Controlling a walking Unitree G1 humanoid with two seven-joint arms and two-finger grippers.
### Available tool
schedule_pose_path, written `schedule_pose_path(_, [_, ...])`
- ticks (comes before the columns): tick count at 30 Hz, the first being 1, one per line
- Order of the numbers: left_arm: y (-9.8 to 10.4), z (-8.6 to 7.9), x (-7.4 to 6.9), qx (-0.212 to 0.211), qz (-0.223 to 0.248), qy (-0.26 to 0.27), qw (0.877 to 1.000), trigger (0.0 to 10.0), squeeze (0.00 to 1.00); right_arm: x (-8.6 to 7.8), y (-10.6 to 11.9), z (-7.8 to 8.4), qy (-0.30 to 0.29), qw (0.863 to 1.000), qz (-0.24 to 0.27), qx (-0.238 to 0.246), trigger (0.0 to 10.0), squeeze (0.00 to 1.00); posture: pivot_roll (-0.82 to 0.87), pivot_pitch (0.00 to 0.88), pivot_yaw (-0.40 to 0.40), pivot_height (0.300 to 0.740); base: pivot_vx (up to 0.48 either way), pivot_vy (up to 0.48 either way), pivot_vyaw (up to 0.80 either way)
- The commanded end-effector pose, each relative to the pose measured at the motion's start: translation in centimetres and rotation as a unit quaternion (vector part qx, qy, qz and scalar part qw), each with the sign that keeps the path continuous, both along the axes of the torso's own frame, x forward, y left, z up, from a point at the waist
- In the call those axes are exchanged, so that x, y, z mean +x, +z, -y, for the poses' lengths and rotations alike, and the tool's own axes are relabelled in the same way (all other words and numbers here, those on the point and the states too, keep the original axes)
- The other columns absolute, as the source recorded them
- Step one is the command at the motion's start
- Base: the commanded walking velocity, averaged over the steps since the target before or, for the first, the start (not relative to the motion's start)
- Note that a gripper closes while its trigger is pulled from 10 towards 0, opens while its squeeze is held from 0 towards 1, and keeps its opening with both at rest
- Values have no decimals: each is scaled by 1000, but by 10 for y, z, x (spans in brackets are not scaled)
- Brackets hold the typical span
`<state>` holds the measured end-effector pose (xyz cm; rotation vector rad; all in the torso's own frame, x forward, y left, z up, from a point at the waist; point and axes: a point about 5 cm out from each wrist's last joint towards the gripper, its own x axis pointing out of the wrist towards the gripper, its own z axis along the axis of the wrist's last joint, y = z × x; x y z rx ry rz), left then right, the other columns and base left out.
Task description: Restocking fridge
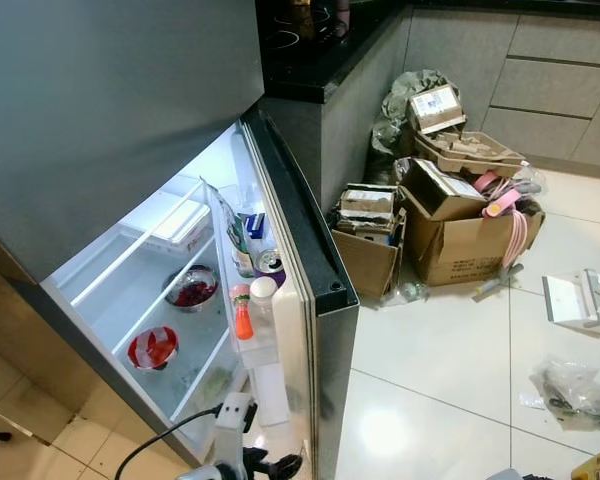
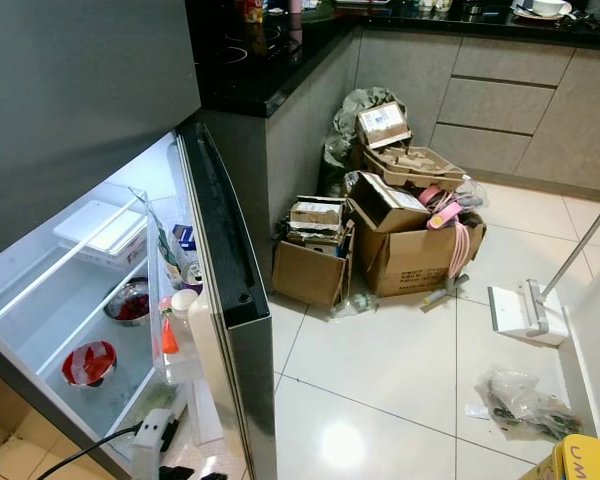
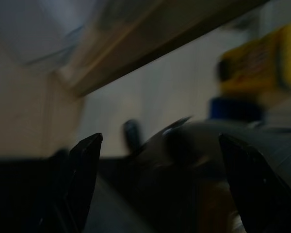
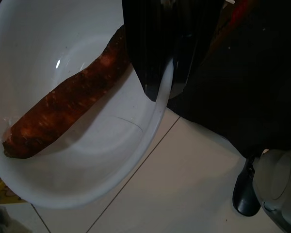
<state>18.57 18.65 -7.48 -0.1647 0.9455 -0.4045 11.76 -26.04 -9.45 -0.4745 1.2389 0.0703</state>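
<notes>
Two grippers, fridge [image 1: 100,110] door [image 1: 305,280] open, yam bowl not yet shelved.
On our left the shelves hold two red-food bowls [image 1: 152,348], so the door stands open for loading; left gripper [image 3: 160,184] hangs low by it, fingers spread, empty. On our right, right gripper [image 4: 160,73] pinches the rim of the white bowl [image 4: 63,184] carrying the yam [image 4: 63,107] above floor tiles.

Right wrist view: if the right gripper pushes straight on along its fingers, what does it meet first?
Most likely the floor tiles: the white bowl is already held by its rim, with the brown root vegetable lying inside just beyond. Depth is uncertain.
</notes>
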Motion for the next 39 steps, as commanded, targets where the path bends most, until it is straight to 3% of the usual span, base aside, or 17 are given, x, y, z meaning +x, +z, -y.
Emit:
schedule_pose_path(1, [0, -18, -1, 59, -2, 16, 998, 0, 0, -1, -1, -1, 5, 1000, -3, -1, 10000, 0, -51, 0, -3, 740, 0, 0, 0])
schedule_pose_path(3, [6, -33, 9, 121, 29, 45, 991, 0, 0, -2, -1, -1, 5, 1000, -3, -1, 10000, 0, -50, 0, -6, 740, 0, 0, 0])
schedule_pose_path(6, [10, -40, 16, 146, 41, 70, 986, 0, 0, -2, -1, -1, 6, 1000, -4, -2, 10000, 0, -51, 0, -4, 740, 0, 0, 0])
schedule_pose_path(9, [22, -41, 34, 124, 79, 128, 981, 0, 0, -3, -1, -1, 6, 1000, -5, -2, 10000, 0, -52, 0, -8, 740, 0, 0, 0])
schedule_pose_path(13, [25, -39, 39, 106, 90, 143, 980, 0, 0, -3, -1, 0, 6, 1000, -5, -3, 10000, 0, -52, 0, -9, 740, 0, 0, 0])
schedule_pose_path(14, [26, -37, 42, 96, 95, 152, 979, 0, 0, -3, -1, 0, 6, 1000, -5, -3, 10000, 0, -52, 0, -9, 740, 0, 0, 0])
schedule_pose_path(16, [36, -22, 58, 33, 129, 163, 978, 0, 0, -3, -1, 0, 8, 1000, -6, -5, 10000, 0, -54, 0, -9, 740, 0, 0, 0])
schedule_pose_path(17, [36, -22, 58, 33, 129, 163, 978, 0, 0, -3, -1, 0, 8, 1000, -6, -5, 10000, 0, -54, 0, -9, 740, 0, 0, 0])
schedule_pose_path(21, [57, -4, 85, -61, 190, 182, 963, 0, 0, -3, 0, 1, 9, 1000, -5, -6, 10000, 0, -55, 0, -11, 740, 0, 0, 0])
schedule_pose_path(23, [63, -2, 90, -75, 204, 186, 958, 0, 0, -3, 0, 1, 9, 1000, -6, -6, 10000, 0, -55, 0, -11, 740, 0, 0, 0])
schedule_pose_path(25, [78, 0, 105, -120, 240, 207, 941, 0, 0, -3, 0, 2, 9, 1000, -7, -7, 10000, 0, -55, 0, -11, 740, 0, 0, 0])
schedule_pose_path(27, [81, 0, 108, -130, 247, 210, 937, 0, 0, -3, 0, 2, 9, 1000, -7, -7, 10000, 0, -55, 0, -11, 740, 0, 0, 0])
schedule_pose_path(28, [86, 3, 111, -148, 255, 203, 933, 4078, 0, -3, 0, 2, 8, 1000, -7, -6, 10000, 0, -56, 0, -12, 740, 0, 0, 0])
schedule_pose_path(29, [88, 5, 113, -159, 261, 198, 931, 4078, 0, -3, 0, 2, 8, 1000, -7, -6, 10000, 0, -56, 0, -12, 740, 0, 0, 0])
schedule_pose_path(30, [92, 9, 116, -173, 268, 184, 930, 10000, 0, -3, 0, 2, 8, 1000, -7, -6, 10000, 0, -54, 0, -12, 740, 0, 0, 0])
schedule_pose_path(32, [95, 14, 118, -191, 275, 165, 928, 10000, 0, -3, 0, 2, 8, 1000, -7, -6, 10000, 0, -54, 0, -12, 740, 0, 0, 0])
schedule_pose_path(39, [103, 53, 116, -274, 282, 18, 919, 10000, 0, -3, 0, 1, 8, 1000, -6, -6, 10000, 0, -51, 0, -12, 740, 0, 0, 0])
